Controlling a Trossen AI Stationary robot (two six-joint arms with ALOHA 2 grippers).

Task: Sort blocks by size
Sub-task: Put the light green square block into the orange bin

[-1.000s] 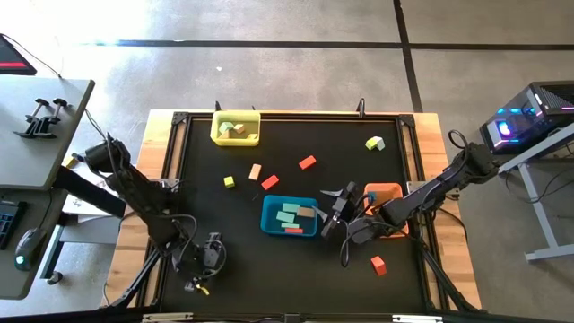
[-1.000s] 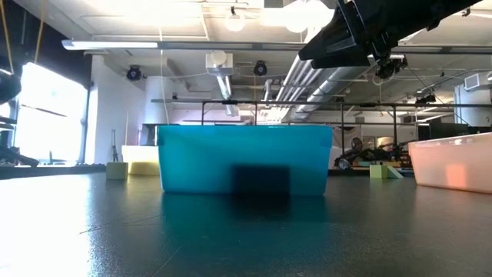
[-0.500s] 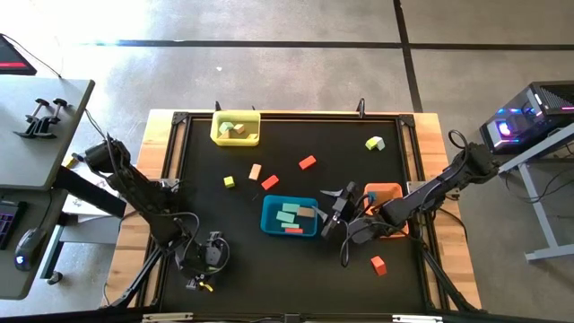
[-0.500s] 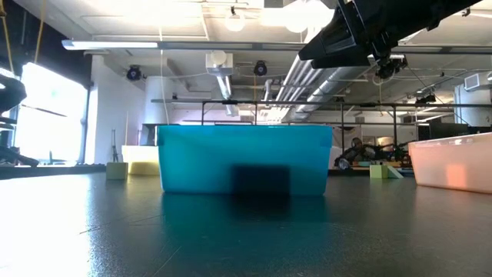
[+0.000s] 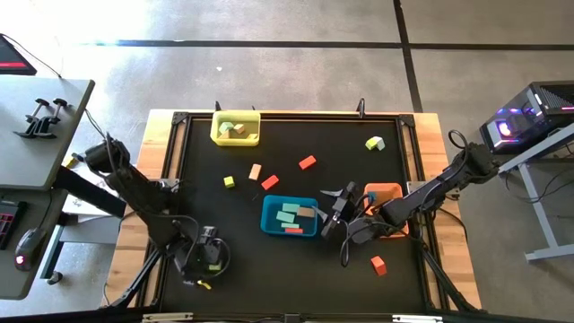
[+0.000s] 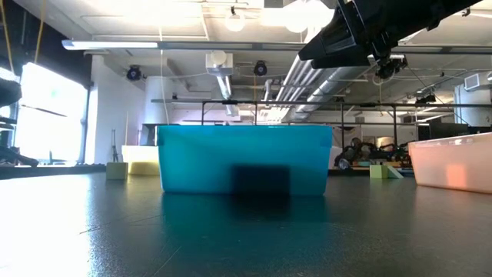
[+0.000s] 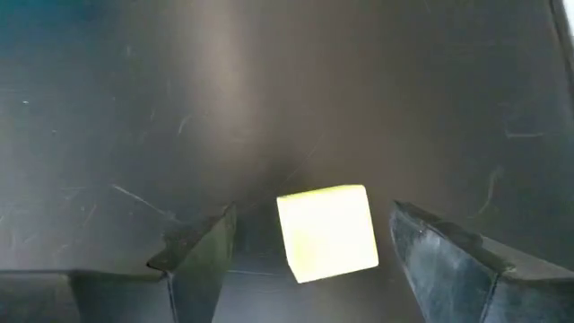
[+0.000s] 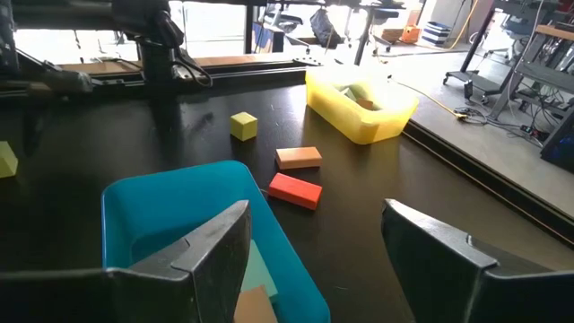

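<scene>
- A black table [image 5: 287, 135] carries three trays: a blue tray [image 5: 289, 216] in the middle, a yellow tray [image 5: 235, 127] at the far edge, an orange tray [image 5: 384, 196] on the right.
- The right gripper [image 5: 334, 218] hovers by the blue tray's right edge, fingers spread and empty.
- The left gripper [image 7: 309, 247] sits low at the near left, fingers spread on either side of a small yellow cube [image 7: 326, 231] lying on the table, not touching it.
- Loose blocks [image 5: 269, 182] lie between the trays.
</scene>
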